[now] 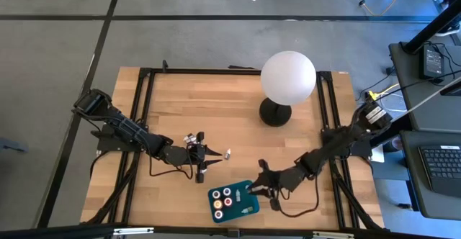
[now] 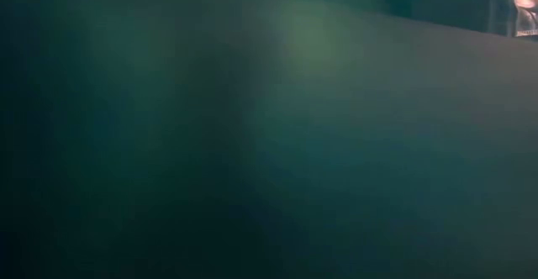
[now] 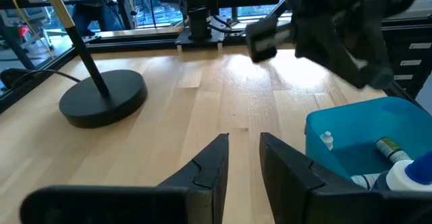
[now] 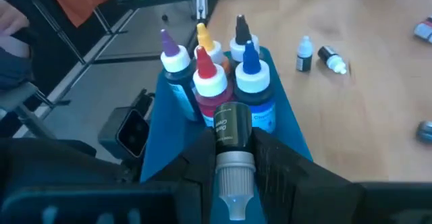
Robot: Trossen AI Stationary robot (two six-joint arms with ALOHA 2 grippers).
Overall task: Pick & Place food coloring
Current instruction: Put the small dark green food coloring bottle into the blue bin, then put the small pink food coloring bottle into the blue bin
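Observation:
Several upright food coloring bottles with purple, red, yellow, black and blue caps stand in the teal tray; from above they show as coloured rings. My right gripper hangs over the tray's right part, shut on another dark-labelled bottle. One tiny bottle stands and one lies on the wood beyond the tray. My left gripper is open with a narrow gap and holds nothing; it hovers behind the tray's left end, near one small bottle. The low view is filled by the tray's teal wall. My right gripper pinches the dark-labelled bottle by its body between the two fingers, just ahead of its ribbed grey cap. The bottle lies along the fingers, cap end toward the wrist. It sits over the tray; whether it rests on anything is hidden.
A white globe lamp on a black round base stands at the table's far right. More bottles lie flat in the tray. Bare wood stretches between the lamp and my left gripper. Black frame rails run along the table's edges.

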